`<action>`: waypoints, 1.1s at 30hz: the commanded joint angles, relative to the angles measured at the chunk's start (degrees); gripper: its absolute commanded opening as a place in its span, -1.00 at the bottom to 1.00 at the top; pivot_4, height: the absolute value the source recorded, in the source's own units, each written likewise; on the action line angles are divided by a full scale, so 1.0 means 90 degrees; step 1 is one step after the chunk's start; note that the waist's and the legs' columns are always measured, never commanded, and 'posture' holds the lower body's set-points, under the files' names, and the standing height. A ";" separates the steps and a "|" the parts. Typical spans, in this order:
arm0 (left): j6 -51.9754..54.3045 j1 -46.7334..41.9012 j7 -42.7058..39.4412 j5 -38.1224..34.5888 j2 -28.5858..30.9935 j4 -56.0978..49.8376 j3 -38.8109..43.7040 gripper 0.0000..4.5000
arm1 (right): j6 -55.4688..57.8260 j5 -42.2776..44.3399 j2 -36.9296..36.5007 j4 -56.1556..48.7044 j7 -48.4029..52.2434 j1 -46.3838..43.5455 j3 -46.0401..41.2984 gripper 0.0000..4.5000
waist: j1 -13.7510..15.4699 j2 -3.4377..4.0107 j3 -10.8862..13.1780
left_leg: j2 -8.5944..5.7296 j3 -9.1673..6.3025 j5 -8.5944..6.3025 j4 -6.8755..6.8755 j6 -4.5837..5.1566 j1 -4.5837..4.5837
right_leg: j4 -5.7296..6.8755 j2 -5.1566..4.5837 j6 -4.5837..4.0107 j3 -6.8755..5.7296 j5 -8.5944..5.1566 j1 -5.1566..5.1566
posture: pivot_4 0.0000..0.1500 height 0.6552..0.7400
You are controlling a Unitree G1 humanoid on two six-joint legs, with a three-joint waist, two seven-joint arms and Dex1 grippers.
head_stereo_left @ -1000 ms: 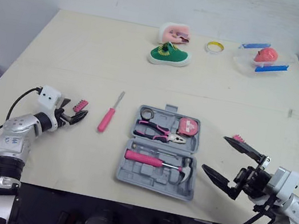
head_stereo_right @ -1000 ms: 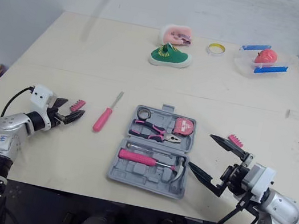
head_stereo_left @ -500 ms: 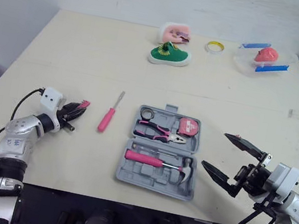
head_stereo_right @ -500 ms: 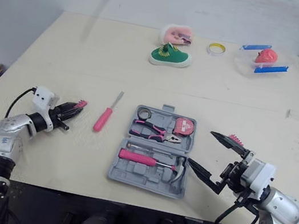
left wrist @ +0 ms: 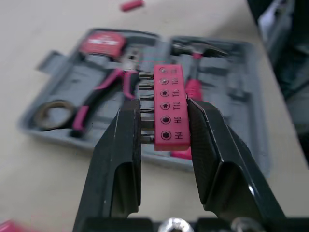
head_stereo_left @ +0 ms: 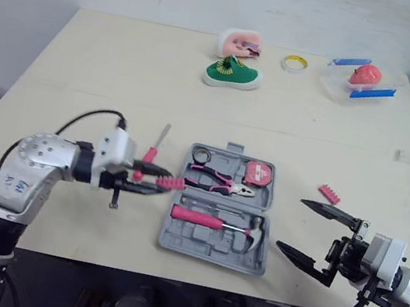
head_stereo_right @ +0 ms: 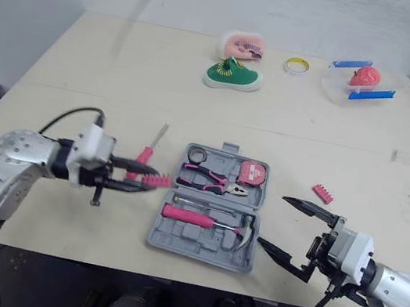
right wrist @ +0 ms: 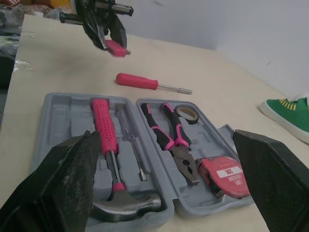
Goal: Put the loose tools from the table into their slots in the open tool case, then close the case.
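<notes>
Nearest, at the front edge of the worktop (head_stereo_left: 81, 227), the right claw (head_stereo_left: 291, 224) hangs empty with its two fingers spread wide, just to the right of the open tool case (head_stereo_left: 189, 236) and not touching it.

A little farther in, the left claw (head_stereo_left: 154, 179) is clamped on a pink bit strip (head_stereo_left: 172, 183). The left wrist view shows one finger on each long side and the row of bits lying across the gap. The strip is held off the worktop, just beside the case's left edge, and points toward it.

So the step in hand looks like carrying this strip to its slot. The next move calls for bringing it over an empty recess in the grey tray, lining it up with that recess, lowering it in and only then letting go. I cannot tell which recess is the right one.

The case already holds a hammer (head_stereo_left: 213, 221), pliers (head_stereo_left: 216, 178) and a tape measure (head_stereo_left: 259, 173).

Beyond that, two tools lie loose. A pink screwdriver (head_stereo_left: 150, 156) is just left of the case, behind the left claw. A second pink bit strip (head_stereo_left: 330, 194) is to the right of the case, beyond the right claw. The lid cannot be closed until these are stowed too.

At the far end stands a green shoe (head_stereo_left: 232, 74), well apart.
</notes>
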 commanded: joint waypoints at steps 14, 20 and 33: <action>0.1477 -0.0260 0.0606 0.1076 0.0411 -0.1437 -0.1291 -0.69 | -0.0940 -0.0033 0.0303 0.0782 0.0602 0.0652 -0.0167 1.00 | 0.0020 -0.0001 0.0005 | 0.0003 -0.0001 0.0000 0.0004 0.0005 -0.0002 | -0.0004 0.0000 -0.0001 0.0001 0.0000 0.0001 | 1.00 1.00; 0.1516 -0.0386 0.0615 0.1472 0.0330 -0.1471 -0.1764 -0.69 | -0.1161 -0.0040 0.0353 0.0965 0.0655 0.0627 -0.0097 1.00 | 0.0026 0.0000 0.0006 | 0.0002 -0.0002 -0.0001 0.0007 0.0004 -0.0002 | -0.0002 -0.0002 -0.0001 0.0004 0.0000 0.0001 | 1.00 1.00; 0.1511 -0.0732 0.0864 0.2375 0.0025 -0.1194 -0.2250 -0.69 | -0.1462 0.0010 0.0444 0.1127 0.0740 0.0764 -0.0110 1.00 | 0.0114 0.0000 0.0006 | 0.0002 -0.0003 0.0000 0.0028 0.0008 -0.0002 | 0.0010 -0.0006 -0.0001 0.0004 0.0000 0.0005 | 1.00 1.00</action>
